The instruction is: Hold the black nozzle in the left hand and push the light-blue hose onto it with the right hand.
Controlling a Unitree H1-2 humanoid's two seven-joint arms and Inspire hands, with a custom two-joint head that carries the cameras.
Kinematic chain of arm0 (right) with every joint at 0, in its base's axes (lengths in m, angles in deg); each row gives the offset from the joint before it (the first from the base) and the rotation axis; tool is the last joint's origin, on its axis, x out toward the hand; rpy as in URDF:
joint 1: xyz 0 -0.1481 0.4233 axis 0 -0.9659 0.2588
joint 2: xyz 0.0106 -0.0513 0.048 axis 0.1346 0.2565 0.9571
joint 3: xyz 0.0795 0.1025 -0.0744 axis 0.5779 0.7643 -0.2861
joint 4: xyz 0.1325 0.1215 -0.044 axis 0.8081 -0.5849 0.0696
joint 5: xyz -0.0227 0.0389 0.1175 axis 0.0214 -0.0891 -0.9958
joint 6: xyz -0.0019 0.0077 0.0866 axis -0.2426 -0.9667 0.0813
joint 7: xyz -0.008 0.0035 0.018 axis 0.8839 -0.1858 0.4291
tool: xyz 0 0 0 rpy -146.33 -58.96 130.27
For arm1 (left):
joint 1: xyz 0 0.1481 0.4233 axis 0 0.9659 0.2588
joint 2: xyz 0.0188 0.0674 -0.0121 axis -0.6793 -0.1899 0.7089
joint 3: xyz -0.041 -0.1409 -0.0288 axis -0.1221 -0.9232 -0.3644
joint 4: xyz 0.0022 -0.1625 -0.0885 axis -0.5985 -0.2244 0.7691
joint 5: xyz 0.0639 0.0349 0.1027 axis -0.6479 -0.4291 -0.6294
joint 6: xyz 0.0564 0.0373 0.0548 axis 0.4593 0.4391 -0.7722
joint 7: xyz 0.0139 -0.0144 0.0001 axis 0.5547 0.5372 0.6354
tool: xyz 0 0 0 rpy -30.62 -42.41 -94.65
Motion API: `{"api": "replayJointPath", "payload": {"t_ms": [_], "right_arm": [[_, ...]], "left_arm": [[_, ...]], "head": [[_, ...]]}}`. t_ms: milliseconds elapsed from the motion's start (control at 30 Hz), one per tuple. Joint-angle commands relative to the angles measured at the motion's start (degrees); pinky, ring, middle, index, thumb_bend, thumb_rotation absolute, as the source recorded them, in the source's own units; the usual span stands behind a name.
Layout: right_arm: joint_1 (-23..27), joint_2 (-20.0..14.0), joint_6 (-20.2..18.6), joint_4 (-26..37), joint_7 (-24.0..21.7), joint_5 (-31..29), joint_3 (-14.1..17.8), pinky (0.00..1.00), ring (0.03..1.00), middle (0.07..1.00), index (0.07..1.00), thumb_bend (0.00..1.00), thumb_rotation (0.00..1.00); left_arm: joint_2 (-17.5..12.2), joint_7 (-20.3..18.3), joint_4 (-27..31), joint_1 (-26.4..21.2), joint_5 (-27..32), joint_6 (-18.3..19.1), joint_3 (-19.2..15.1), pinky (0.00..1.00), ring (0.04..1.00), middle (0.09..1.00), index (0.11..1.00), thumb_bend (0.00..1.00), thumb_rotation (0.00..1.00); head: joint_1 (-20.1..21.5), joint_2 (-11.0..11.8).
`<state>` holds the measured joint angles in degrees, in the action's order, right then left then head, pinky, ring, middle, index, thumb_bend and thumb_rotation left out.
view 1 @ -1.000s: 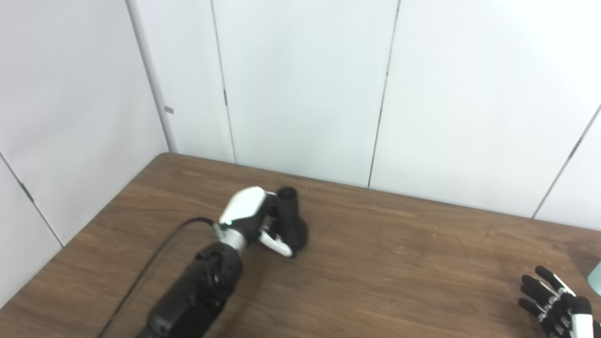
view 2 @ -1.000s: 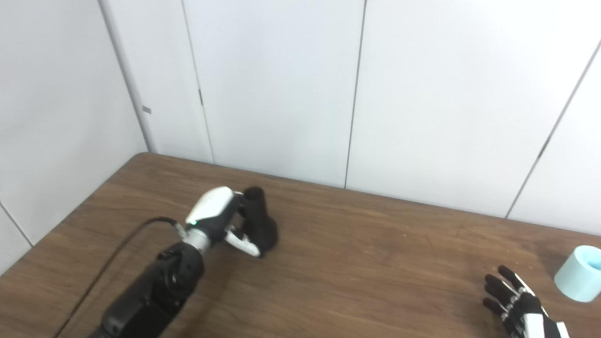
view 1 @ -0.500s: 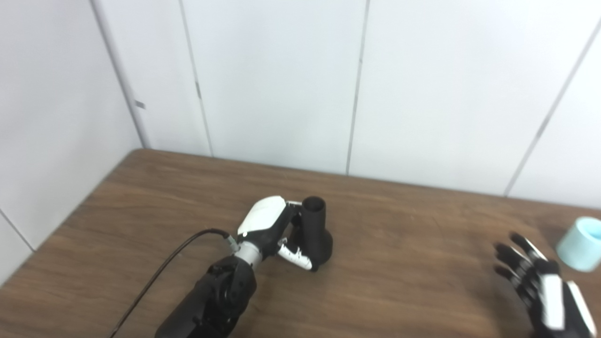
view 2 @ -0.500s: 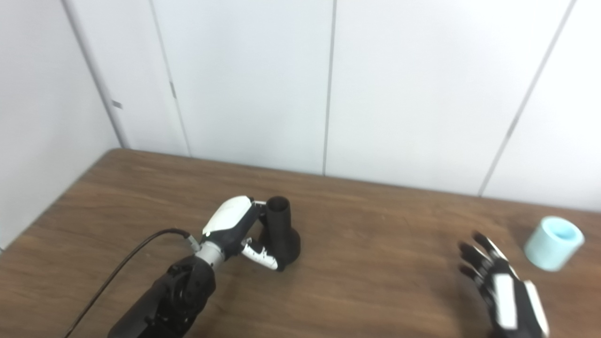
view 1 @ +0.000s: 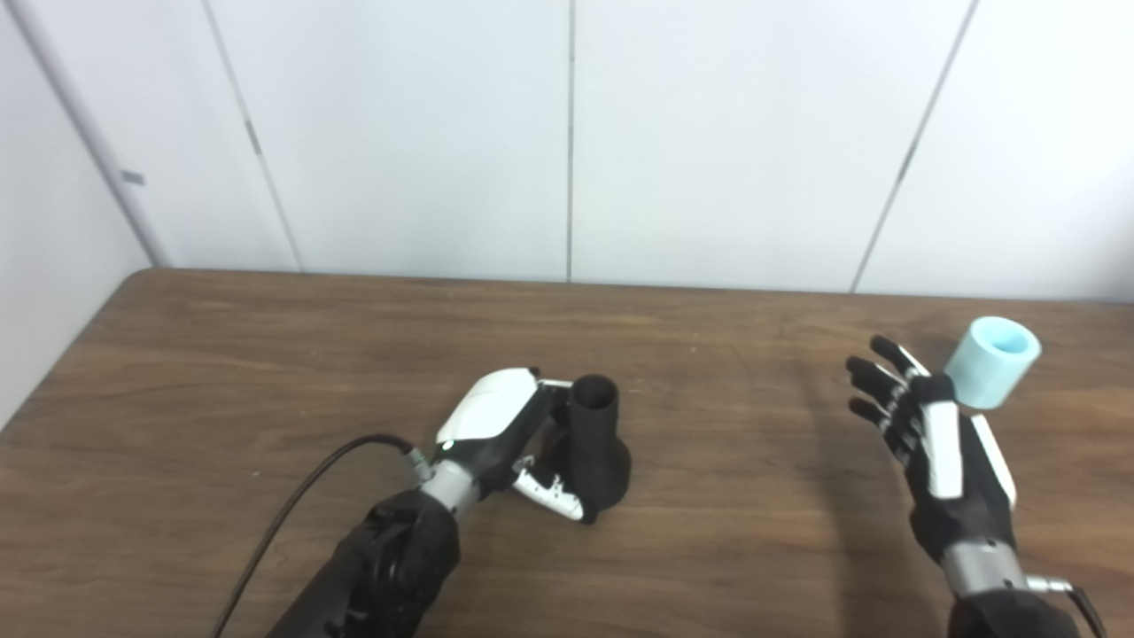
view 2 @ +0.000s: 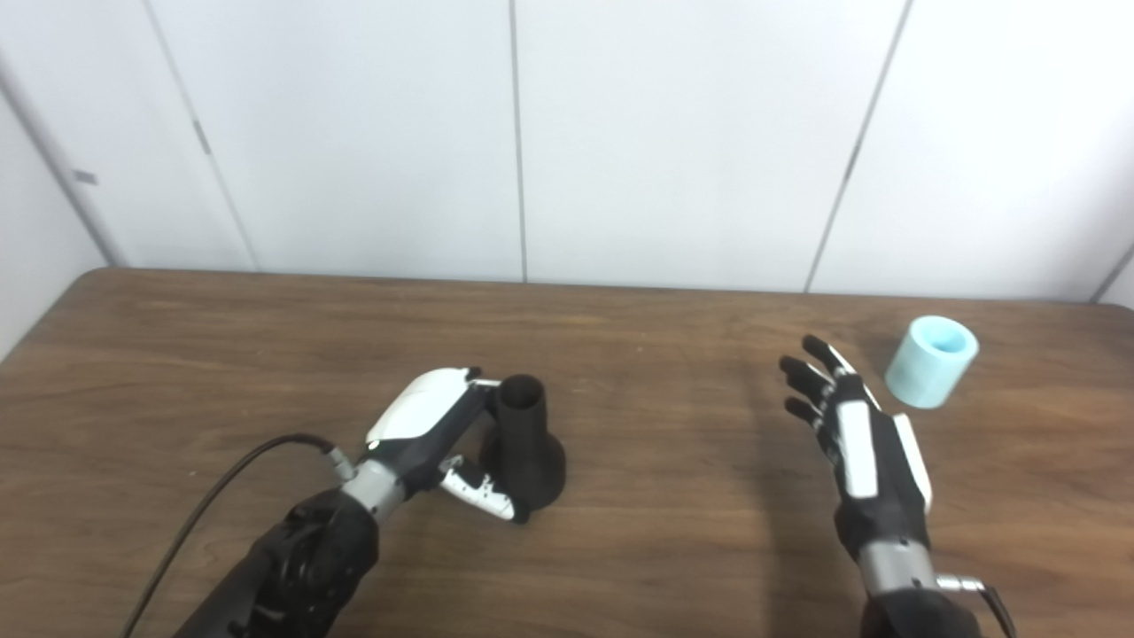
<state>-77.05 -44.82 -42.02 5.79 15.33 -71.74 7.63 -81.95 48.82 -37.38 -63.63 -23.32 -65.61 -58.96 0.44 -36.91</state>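
Observation:
The black nozzle (view 1: 594, 443) stands upright on its wide base near the middle of the wooden table (view 1: 266, 354), its open neck pointing up. My left hand (view 1: 505, 430) is wrapped around its left side, thumb across the base front, shut on it. The light-blue hose (view 2: 930, 361), a short cylinder with its opening up, stands at the right of the table. My right hand (view 2: 864, 456) hovers open with fingers spread, just left of and nearer than the hose, apart from it.
White wall panels (view 1: 567, 133) rise straight behind the table's far edge. A black cable (view 1: 292, 514) trails from the left wrist toward the bottom edge. Bare wood lies between the nozzle and the right hand.
The camera has swung to the right, bringing the hose fully into view. My right hand has risen. The left hand keeps its hold on the nozzle.

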Motion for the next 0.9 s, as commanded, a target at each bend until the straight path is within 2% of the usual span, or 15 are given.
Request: {"api": "replayJointPath", "payload": {"t_ms": [0, 133, 267, 400, 500, 567, 733, 800, 867], "right_arm": [[2.68, -0.6, 0.34, 2.52, 0.16, 0.48, 0.44, 0.82, 0.861, 0.818, 0.881, 0.54, 1.0], [3.99, -1.86, -0.16, 2.72, 0.31, 1.31, 1.17, 0.82, 0.861, 0.819, 0.881, 0.56, 0.99], [5.76, -4.56, -0.01, 1.74, 0.22, 3.25, 1.81, 0.83, 0.854, 0.819, 0.87, 0.57, 0.97], [7.13, -7.11, 1.29, 0.18, -0.3, 3.31, 2.79, 0.83, 0.864, 0.828, 0.856, 0.58, 0.9], [8.11, -8.77, 0.94, -0.47, -0.66, 3.18, 3.42, 0.82, 0.854, 0.819, 0.853, 0.6, 0.83], [9.01, -10.03, 0.26, -0.74, -0.32, 4.51, 3.47, 0.82, 0.84, 0.806, 0.846, 0.63, 0.73], [11.25, -13.85, 0.34, -1.81, 1.15, 12.47, 2.48, 0.74, 0.806, 0.809, 0.79, 0.67, 0.51], [12.77, -17.19, 1.19, -3.98, 1.22, 16.83, 1.88, 0.72, 0.795, 0.808, 0.783, 0.68, 0.48], [14.53, -21.25, 1.44, -6.45, 0.56, 21.4, 0.55, 0.75, 0.804, 0.814, 0.776, 0.73, 0.44]], "left_arm": [[1.17, -2.78, -0.68, 4.07, 1.34, 0.15, 1.82, 1.0, 0.648, 0.476, 0.494, 0.52, 0.0], [1.42, -3.13, -0.86, 5.44, 1.46, -0.51, 2.28, 1.0, 0.64, 0.46, 0.503, 0.52, 0.0], [0.57, -3.96, -0.76, 5.64, 1.49, -1.24, 2.37, 0.99, 0.637, 0.468, 0.5, 0.52, 0.0], [-0.94, -4.17, -1.03, 5.1, 2.39, -2.28, 1.61, 0.99, 0.636, 0.464, 0.502, 0.52, 0.0], [-1.68, -3.88, -1.07, 4.83, 2.67, -2.86, 1.18, 0.99, 0.635, 0.473, 0.498, 0.52, 0.0], [-1.99, -3.36, -1.14, 4.99, 2.77, -3.38, 1.0, 0.99, 0.637, 0.477, 0.496, 0.52, 0.0], [-2.36, -2.33, -1.56, 5.8, 2.61, -4.71, 0.64, 0.98, 0.643, 0.491, 0.486, 0.52, 0.0], [-2.57, -2.25, -1.73, 6.09, 2.52, -5.15, 0.4, 0.97, 0.643, 0.492, 0.486, 0.52, 0.0], [-2.87, -2.36, -1.92, 6.16, 2.58, -5.47, 0.07, 0.97, 0.641, 0.491, 0.487, 0.52, 0.0]], "head": [[0.81, -0.22], [2.42, -0.35], [4.54, -0.34], [6.12, -0.08], [6.69, 0.03], [7.21, 0.24], [9.45, 0.9], [10.96, 1.11], [12.4, 1.21]]}}
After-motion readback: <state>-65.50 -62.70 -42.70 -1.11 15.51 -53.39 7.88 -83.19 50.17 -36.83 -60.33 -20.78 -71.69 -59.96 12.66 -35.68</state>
